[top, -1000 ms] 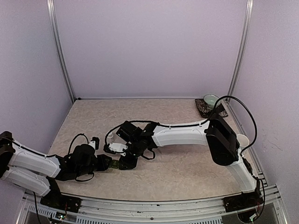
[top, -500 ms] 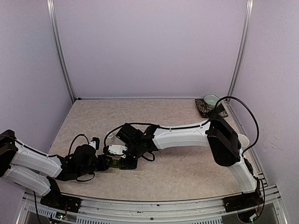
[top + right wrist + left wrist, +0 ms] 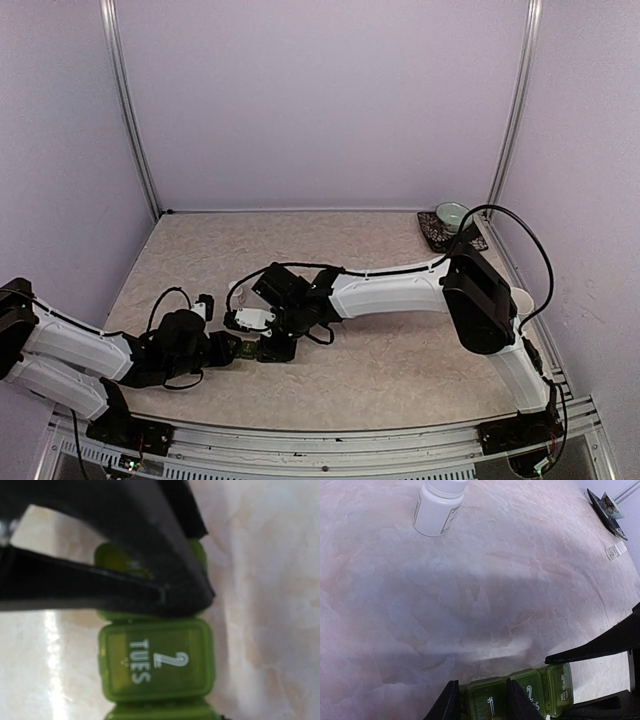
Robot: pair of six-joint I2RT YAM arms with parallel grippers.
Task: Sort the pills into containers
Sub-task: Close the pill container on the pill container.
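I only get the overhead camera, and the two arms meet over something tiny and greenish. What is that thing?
Observer: A green pill organizer, a strip of joined square compartments with numbered lids.
Operator: Is any of it open yet?
Observer: I can only vouch for one: the lid marked 2 TUES lies shut.
Operator: And what is the left arm doing to it?
Observer: The left fingers sit one on each side of the compartment numbered 3.
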